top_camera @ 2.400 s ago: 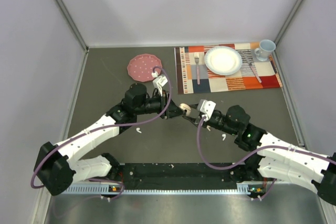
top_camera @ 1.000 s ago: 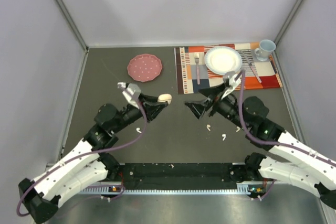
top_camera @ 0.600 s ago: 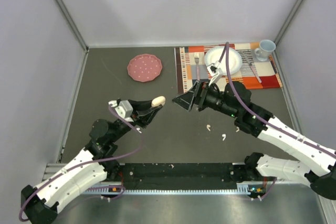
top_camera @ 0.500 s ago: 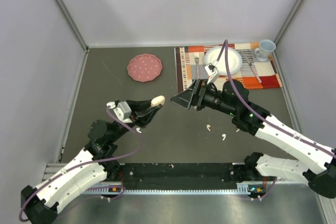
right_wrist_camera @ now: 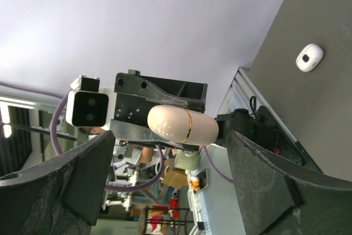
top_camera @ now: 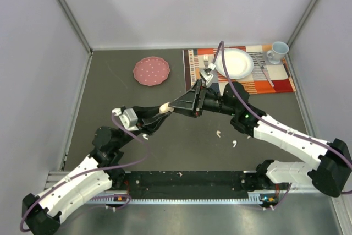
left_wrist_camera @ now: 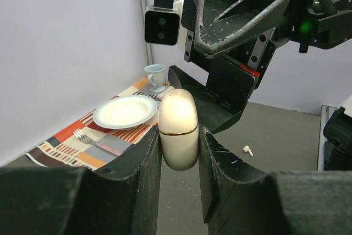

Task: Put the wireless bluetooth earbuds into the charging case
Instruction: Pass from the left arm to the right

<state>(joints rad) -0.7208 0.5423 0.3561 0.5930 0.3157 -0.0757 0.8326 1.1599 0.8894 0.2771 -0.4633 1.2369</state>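
My left gripper (top_camera: 160,111) is shut on a cream charging case (top_camera: 164,107) with a thin gold seam, closed, and holds it up above the table. In the left wrist view the case (left_wrist_camera: 177,130) stands upright between my two fingers. My right gripper (top_camera: 180,103) is open and points at the case from the right. In the right wrist view the case (right_wrist_camera: 182,124) lies crosswise between the spread fingers, touching neither. White earbuds lie on the table: two (top_camera: 218,134) (top_camera: 235,143) under the right arm and one (top_camera: 144,136) by the left arm.
A pink plate (top_camera: 152,71) sits at the back left. A striped placemat (top_camera: 198,83) at the back right carries a white plate (top_camera: 234,63), forks and a pale blue cup (top_camera: 277,52). Grey walls close in the table on three sides.
My right arm has swung left and forward until its open jaws bracket the tip of the case, and they have widened. The left gripper lifted the case earlier and now holds it still.
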